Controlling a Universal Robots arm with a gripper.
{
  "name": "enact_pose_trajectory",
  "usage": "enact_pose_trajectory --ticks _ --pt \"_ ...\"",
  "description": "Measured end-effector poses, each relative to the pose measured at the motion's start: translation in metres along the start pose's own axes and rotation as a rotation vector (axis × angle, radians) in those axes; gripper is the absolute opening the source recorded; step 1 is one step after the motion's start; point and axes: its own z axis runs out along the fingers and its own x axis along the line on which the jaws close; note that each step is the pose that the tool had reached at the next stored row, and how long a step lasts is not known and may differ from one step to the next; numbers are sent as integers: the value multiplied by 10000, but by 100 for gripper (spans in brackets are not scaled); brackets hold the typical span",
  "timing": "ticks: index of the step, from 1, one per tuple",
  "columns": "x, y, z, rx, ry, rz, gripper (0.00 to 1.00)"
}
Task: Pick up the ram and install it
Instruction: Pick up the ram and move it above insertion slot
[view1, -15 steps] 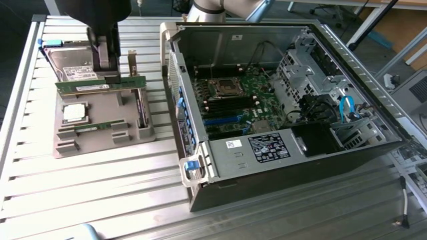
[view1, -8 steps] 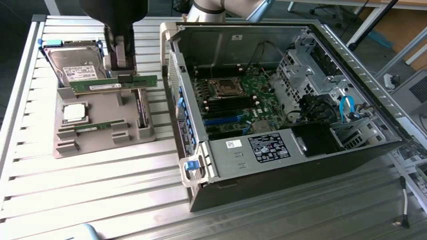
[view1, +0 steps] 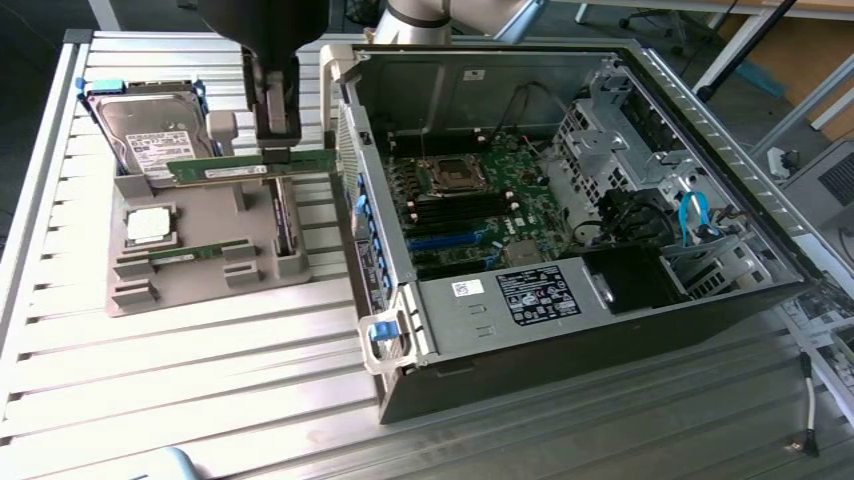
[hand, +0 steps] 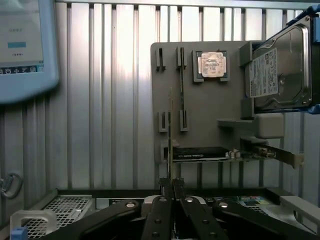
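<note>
My gripper (view1: 278, 150) is closed on the ram (view1: 240, 169), pinching the thin green stick by its top edge. I hold it flat and level in the upper left of the exterior view, over the gray tray (view1: 200, 290). Another green stick (view1: 198, 253) lies in the tray, near a square silver chip (view1: 150, 225). The open computer case (view1: 587, 300) sits to the exterior view's right.
</note>
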Motion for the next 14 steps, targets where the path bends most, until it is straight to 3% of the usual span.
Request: enact_pose_trajectory --ticks 4,6,14 --pt "1 -122 -4 -1 1 0 12" --pt "2 -230 -7 0 0 0 12" --pt "3 -435 -14 -1 1 0 12"
